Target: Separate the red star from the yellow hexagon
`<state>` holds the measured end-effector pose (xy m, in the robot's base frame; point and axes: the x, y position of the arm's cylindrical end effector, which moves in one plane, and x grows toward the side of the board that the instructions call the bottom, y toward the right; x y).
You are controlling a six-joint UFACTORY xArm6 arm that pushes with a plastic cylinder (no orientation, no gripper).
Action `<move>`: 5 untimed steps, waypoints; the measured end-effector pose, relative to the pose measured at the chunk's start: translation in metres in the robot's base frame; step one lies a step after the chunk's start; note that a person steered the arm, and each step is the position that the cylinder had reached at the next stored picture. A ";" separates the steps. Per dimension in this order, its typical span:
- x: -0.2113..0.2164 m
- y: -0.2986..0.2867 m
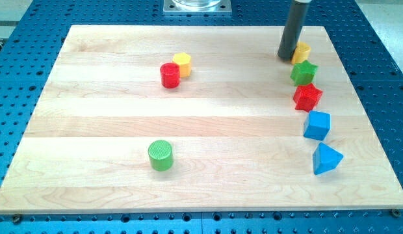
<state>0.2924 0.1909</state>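
Note:
The red star lies near the board's right edge, in a column of blocks. Just above it is a green star, and above that a yellow block whose shape I cannot make out, as the rod partly hides it. My tip rests on the board touching that yellow block's left side, up and to the left of the red star. A second yellow block, hexagon-like, sits at the upper left of centre, touching a red cylinder.
A blue cube and a blue triangle continue the column below the red star. A green cylinder stands alone at the lower left of centre. The wooden board lies on a blue perforated table.

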 end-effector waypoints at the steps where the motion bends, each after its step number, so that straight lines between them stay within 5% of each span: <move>1: 0.016 -0.058; 5: 0.109 -0.217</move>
<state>0.4011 -0.0260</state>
